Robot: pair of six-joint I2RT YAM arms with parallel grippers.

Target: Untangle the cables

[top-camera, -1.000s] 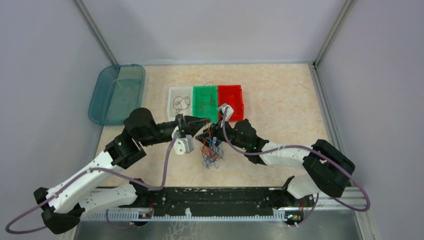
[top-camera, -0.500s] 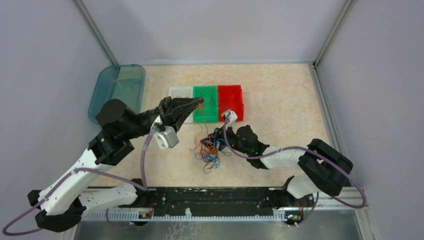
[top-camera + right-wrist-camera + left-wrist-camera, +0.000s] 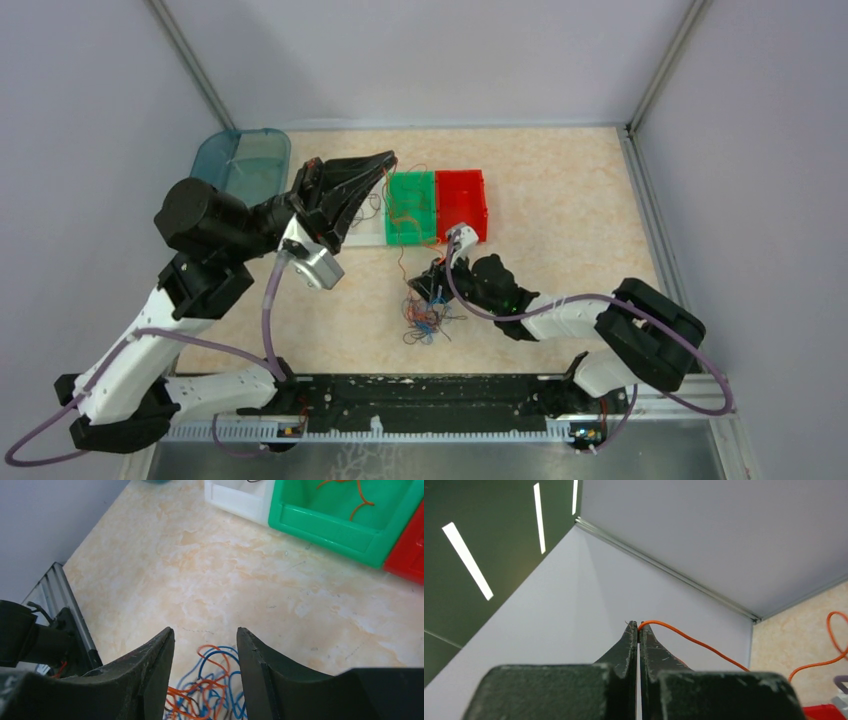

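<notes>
A clump of thin blue, orange and dark cables [image 3: 425, 315] lies on the table; it also shows in the right wrist view [image 3: 210, 690]. My right gripper [image 3: 433, 285] is open and empty, its jaws spread just above the clump's far edge [image 3: 205, 635]. My left gripper [image 3: 388, 157] is raised high over the bins and shut on one orange cable [image 3: 400, 215]. The cable leaves the fingertips [image 3: 639, 627] as a loose arc [image 3: 694, 641] and hangs down towards the clump. I cannot tell whether its lower end is free of the clump.
A white bin [image 3: 362, 238], a green bin [image 3: 412, 205] holding orange cables [image 3: 350, 490] and a red bin [image 3: 461, 200] stand in a row behind the clump. A teal tray [image 3: 235, 165] lies at the far left. Enclosure walls stand close on three sides.
My left gripper has risen and swung back to the left, drawing the orange cable up out of the clump. The clump lies in much the same place; the right gripper stays by it.
</notes>
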